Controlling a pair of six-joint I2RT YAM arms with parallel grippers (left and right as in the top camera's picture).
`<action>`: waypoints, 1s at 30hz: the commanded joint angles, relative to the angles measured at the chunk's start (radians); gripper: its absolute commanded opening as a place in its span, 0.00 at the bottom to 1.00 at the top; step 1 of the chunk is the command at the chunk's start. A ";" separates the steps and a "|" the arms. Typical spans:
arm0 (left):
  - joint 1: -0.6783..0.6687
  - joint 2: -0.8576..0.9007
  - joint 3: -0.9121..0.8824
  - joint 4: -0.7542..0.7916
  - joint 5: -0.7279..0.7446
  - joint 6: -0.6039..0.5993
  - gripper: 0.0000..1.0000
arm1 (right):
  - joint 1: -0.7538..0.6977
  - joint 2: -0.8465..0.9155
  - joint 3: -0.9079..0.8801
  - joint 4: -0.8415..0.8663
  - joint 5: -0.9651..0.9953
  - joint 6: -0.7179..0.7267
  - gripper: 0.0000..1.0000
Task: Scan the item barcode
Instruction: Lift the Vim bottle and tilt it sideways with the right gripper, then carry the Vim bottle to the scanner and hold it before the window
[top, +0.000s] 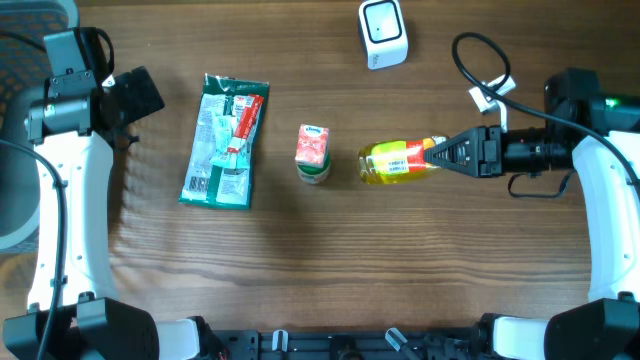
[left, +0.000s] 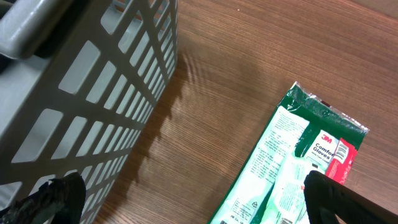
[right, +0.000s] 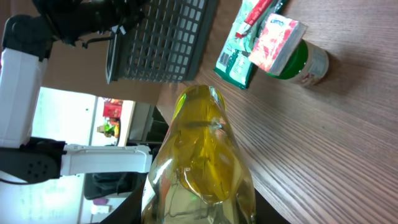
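Over on the right side of the table, the right gripper (top: 447, 152) looks pinched onto the cap end of the yellow bottle (top: 398, 161). The bottle is held on its side above the wood, near that little green tub with the carton on top (top: 313, 154). So is the scan done or what? [kev]

Nope, I'd call it barely begun. The white scanner (top: 383, 34) sits up at the far edge, well apart from the bottle, and nothing is in front of it. In the right wrist view the bottle fills the frame between the fingers, so the grab looks to be on. It's lifted off the table too. [mo]

And the other arm? [kev]

The left gripper (top: 130, 97) is way over on the left by the grey basket (left: 81, 93), fingers spread wide, holding nothing. The gloves packet (top: 225, 141) lies flat nearby, and nothing is touching it. What's left, as I read it: carry the bottle over to the scanner, and turn it so the barcode faces the window. I can't spot a barcode on the label from any view, so I'd guess some twisting is needed. [mo]
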 joint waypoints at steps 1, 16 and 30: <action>0.010 -0.013 0.013 0.003 -0.009 -0.010 1.00 | 0.019 -0.019 0.006 -0.013 -0.077 -0.058 0.25; 0.010 -0.013 0.013 0.003 -0.009 -0.010 1.00 | 0.180 -0.019 0.006 -0.006 -0.077 -0.059 0.26; 0.010 -0.013 0.013 0.003 -0.009 -0.010 1.00 | 0.180 -0.019 0.006 -0.003 -0.073 -0.059 0.26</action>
